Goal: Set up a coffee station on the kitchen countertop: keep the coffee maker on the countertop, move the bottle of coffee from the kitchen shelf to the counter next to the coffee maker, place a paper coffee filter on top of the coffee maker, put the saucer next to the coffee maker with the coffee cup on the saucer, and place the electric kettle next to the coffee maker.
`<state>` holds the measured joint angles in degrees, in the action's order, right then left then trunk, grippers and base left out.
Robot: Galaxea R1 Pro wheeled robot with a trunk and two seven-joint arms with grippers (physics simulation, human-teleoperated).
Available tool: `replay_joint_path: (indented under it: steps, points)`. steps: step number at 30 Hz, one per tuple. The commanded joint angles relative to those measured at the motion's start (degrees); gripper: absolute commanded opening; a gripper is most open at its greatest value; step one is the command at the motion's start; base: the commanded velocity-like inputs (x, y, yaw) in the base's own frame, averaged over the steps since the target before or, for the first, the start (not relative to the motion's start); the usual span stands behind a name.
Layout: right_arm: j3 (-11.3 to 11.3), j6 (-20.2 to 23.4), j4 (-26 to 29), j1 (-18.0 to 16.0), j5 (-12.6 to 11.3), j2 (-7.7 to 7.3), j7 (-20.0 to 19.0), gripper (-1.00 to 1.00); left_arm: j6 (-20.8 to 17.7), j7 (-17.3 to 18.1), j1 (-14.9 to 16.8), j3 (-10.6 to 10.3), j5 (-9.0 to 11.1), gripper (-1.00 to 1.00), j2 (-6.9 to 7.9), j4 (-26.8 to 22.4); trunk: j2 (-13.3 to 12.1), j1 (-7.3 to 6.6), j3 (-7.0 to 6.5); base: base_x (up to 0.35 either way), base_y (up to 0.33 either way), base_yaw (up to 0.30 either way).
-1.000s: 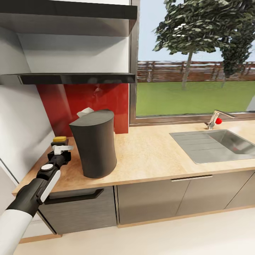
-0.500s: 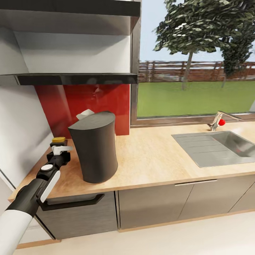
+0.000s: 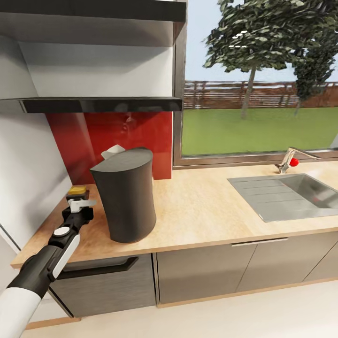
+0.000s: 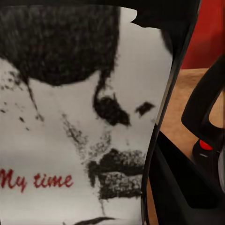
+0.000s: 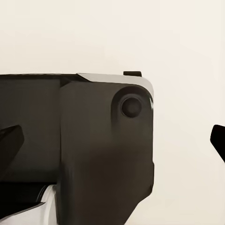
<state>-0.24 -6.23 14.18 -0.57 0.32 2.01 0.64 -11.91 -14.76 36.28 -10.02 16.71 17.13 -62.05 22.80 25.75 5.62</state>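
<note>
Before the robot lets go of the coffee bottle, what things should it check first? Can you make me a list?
1. Bottle of coffee held by left gripper: ok, label fills the left wrist view.
2. Bottle beside coffee maker: ok.
3. Bottle bottom resting on countertop: cannot tell, hidden behind the gripper.
4. Paper filter on the coffee maker: cannot tell; something white peeks behind its top.
5. Right gripper free: cannot tell.

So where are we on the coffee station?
Done: the coffee maker stands on the countertop. In hand: the left tool grips the bottle of coffee low beside the maker, not yet released. Left: saucer, cup, kettle. A white thing behind the maker's top may be the filter; can't tell.
</note>
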Motion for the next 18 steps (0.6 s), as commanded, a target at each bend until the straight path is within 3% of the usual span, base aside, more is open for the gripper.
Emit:
replay_joint_path:
  steps: [1, 18]
  points:
    - [-0.03, -0.18, -0.03, -0.04, 0.03, 0.01, 0.07, 1.0, 0.34, -0.41, -0.27, -0.29, 0.18, -1.0, 0.06, -0.1, 0.13, 0.04, 0.12, 0.0, 0.0, 0.0]
    - [-0.03, -0.5, -0.03, -0.04, -0.02, -0.25, 0.24, 1.0, 1.46, -0.62, -1.56, -0.18, 0.53, -1.0, -0.43, -0.02, 0.13, 0.04, 0.12, 0.003, 0.0, 0.0]
